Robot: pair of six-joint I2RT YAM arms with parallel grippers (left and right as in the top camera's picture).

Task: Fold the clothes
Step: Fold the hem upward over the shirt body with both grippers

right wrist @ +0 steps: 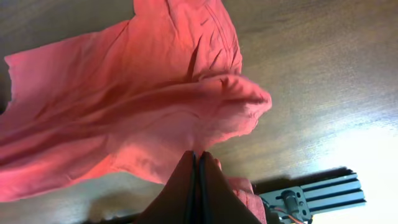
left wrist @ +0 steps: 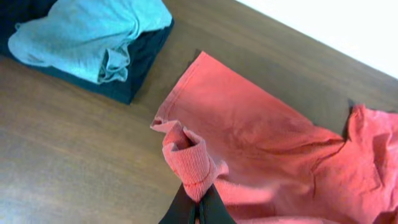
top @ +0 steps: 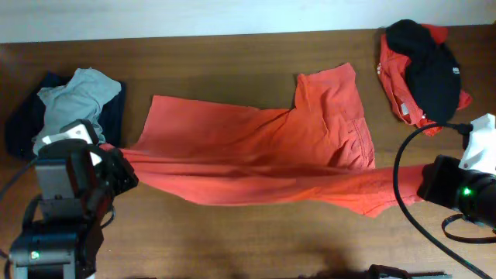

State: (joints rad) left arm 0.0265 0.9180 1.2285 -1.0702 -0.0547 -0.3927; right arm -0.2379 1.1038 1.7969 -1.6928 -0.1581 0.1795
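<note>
Two arms raised at the near edge, left gripper [left wrist: 198, 208] and right gripper [right wrist: 198, 163] each clenched on one orange T-shirt [top: 256, 139].

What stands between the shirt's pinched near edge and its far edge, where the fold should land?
Nothing visible. The left claw and right claw each pinch the orange shirt at its near edge; the cloth beyond lies bare. The grey-and-navy pile sits off left and the red-and-black pile off right, both apart from it.
</note>
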